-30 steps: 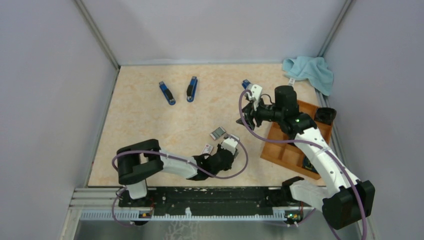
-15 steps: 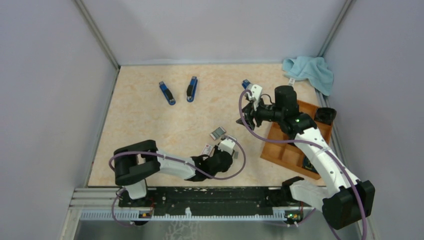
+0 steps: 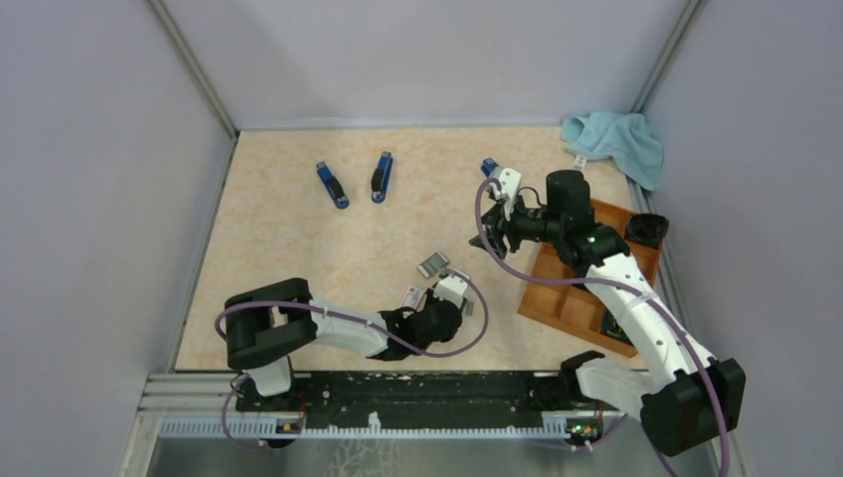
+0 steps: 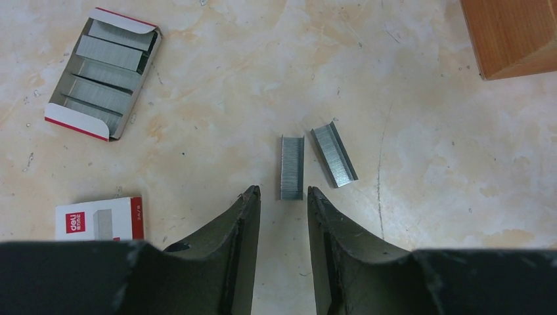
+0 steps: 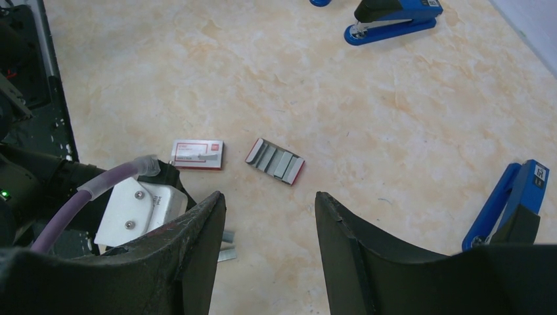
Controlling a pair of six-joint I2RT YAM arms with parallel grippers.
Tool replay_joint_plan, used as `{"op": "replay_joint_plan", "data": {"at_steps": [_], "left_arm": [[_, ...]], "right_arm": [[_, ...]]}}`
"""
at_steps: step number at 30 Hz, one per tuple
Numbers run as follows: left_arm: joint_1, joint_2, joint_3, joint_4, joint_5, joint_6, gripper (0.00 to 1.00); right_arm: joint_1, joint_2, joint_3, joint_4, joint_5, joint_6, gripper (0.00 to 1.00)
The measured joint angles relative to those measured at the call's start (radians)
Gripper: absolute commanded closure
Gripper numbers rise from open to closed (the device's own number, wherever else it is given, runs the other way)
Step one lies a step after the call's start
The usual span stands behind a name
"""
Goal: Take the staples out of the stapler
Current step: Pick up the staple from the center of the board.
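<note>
Two grey strips of staples lie on the table side by side, one [image 4: 292, 167] just beyond my left fingertips and the other [image 4: 334, 154] to its right; both also show as strips [image 5: 226, 246] in the right wrist view. My left gripper [image 4: 282, 191] [image 3: 459, 285] is open and low over the table, with nothing between its fingers. My right gripper [image 5: 269, 197] [image 3: 487, 238] hangs open and empty above the table. One blue stapler [image 5: 506, 203] [image 3: 488, 166] stands close to it, and two more staplers [image 3: 332, 185] [image 3: 381, 177] lie at the back.
An open staple box tray [image 4: 102, 82] [image 5: 274, 161] and a small white box with a red label [image 4: 98, 218] [image 5: 197, 154] lie left of the strips. A wooden compartment tray [image 3: 587, 298] [image 4: 519, 33] sits at the right, with a blue cloth [image 3: 614, 139] behind it.
My left gripper has opened a little wider and drawn back slightly from the strips. The right arm has not moved.
</note>
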Motion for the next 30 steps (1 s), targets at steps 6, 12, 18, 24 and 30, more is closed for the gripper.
{"op": "replay_joint_plan", "data": {"at_steps": [6,12,18,24,30], "left_arm": [[0.000,0.005,0.000,0.005,0.010,0.006,0.61],[0.000,0.021,0.000,0.015,0.013,0.006,0.58],[0.000,0.023,0.002,0.023,0.029,0.012,0.57],[-0.001,0.022,-0.008,0.048,0.046,0.027,0.50],[-0.002,0.009,-0.008,0.036,0.076,0.029,0.45]], "right_arm": [[0.000,0.000,0.000,0.000,0.000,0.000,0.46],[-0.021,0.006,0.000,-0.015,-0.028,-0.004,0.46],[-0.146,0.029,0.000,-0.036,-0.125,-0.003,0.46],[-0.196,0.029,0.000,-0.037,-0.175,-0.002,0.46],[-0.196,0.029,0.000,-0.035,-0.206,0.008,0.46]]}}
